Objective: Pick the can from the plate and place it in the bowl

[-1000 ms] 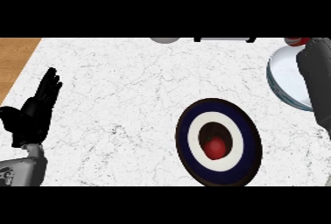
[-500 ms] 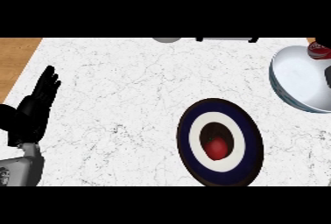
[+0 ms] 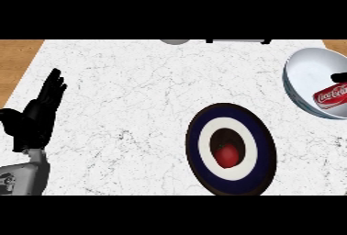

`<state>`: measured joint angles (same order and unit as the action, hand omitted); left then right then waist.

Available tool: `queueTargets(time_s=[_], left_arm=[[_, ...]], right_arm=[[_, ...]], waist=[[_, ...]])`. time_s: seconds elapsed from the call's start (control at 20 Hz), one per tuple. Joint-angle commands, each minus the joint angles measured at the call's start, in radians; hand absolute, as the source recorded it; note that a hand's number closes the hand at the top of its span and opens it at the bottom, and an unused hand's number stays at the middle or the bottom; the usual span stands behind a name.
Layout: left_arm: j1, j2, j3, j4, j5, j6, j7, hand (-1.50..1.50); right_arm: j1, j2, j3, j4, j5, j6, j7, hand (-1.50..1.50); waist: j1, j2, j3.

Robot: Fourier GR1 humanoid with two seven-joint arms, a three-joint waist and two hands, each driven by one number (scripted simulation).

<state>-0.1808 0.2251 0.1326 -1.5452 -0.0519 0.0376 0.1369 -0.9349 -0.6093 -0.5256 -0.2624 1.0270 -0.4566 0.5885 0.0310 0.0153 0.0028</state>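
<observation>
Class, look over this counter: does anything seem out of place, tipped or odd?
The red can lies on its side in the bowl rather than upright. A red object sits on the plate. Nothing is spilled.

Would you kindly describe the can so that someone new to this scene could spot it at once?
Start at the white marbled counter and go to its far right edge, where a pale silver bowl sits. The can lies on its side inside that bowl, against its right part. It is red with white lettering, unlike the plain red round thing on the dark blue and white plate.
</observation>
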Motion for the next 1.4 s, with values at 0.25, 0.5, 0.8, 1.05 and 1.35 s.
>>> queueTargets(time_s=[0.25,0.5,0.8,1.05,1.35], left_arm=[[0.037,-0.002,0.005,-0.021,-0.005,0.005,0.001,0.00],[0.041,0.004,0.025,-0.022,0.010,0.004,0.009,0.00],[0.025,0.047,0.062,-0.031,0.026,-0.015,0.045,0.00],[0.090,0.027,0.064,0.023,0.005,-0.010,-0.053,0.00],[0.081,0.003,0.025,-0.097,-0.007,0.009,0.036,0.00]], right_arm=[[0.061,0.069,-0.223,-0.169,-0.286,-0.211,-0.351,-1.50],[0.085,0.087,-0.362,-0.345,-0.499,-0.229,-0.546,-1.50],[0.364,0.184,-0.389,-0.604,-0.653,-0.037,-0.572,-1.50],[0.574,0.274,-0.412,-0.894,-0.751,0.095,-0.538,-1.50],[0.806,0.391,-0.455,-1.236,-0.924,0.258,-0.502,-1.50]], waist=[[-0.025,-0.016,0.002],[-0.051,-0.025,0.001],[-0.064,-0.028,-0.004],[-0.080,-0.031,-0.006],[-0.054,-0.024,-0.004]])
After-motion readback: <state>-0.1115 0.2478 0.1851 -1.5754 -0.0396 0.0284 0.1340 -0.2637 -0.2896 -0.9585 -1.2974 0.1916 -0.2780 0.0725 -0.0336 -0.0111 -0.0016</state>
